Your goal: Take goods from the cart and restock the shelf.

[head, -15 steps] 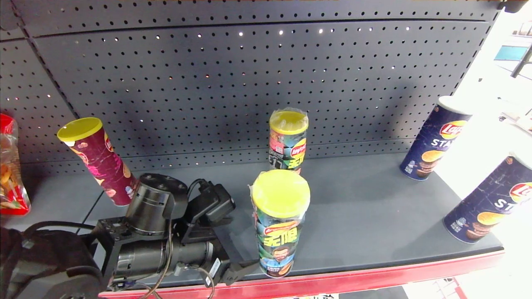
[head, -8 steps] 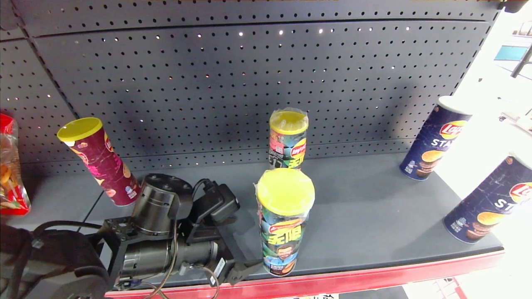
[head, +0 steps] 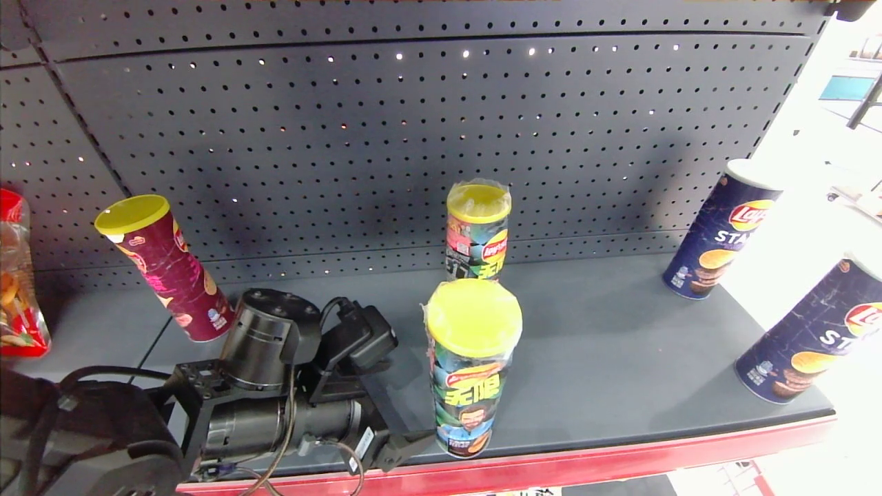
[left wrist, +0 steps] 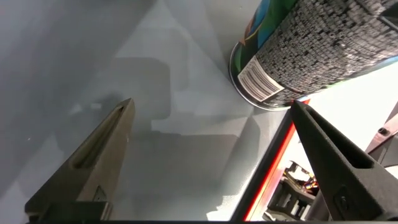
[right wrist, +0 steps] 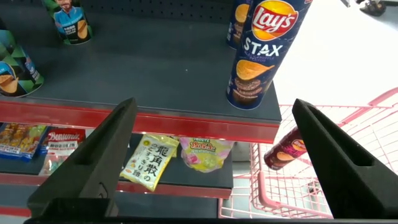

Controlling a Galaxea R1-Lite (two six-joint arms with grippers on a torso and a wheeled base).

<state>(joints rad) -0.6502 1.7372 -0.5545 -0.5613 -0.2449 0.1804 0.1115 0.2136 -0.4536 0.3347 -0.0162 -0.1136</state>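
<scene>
One upright chip can (head: 472, 368), yellow lid, green-blue wrap, near wide-open left gripper (left wrist: 211, 104).

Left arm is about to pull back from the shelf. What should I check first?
1. Left gripper free of the front can: ok, jaws wide apart, nothing between them.
2. Front can upright on the shelf: ok.
3. Can base clear of the red lip: cannot tell, it sits very close.
4. Right gripper open and empty: ok.
5. Next item ready: ok, a maroon can lies in the cart.
</scene>
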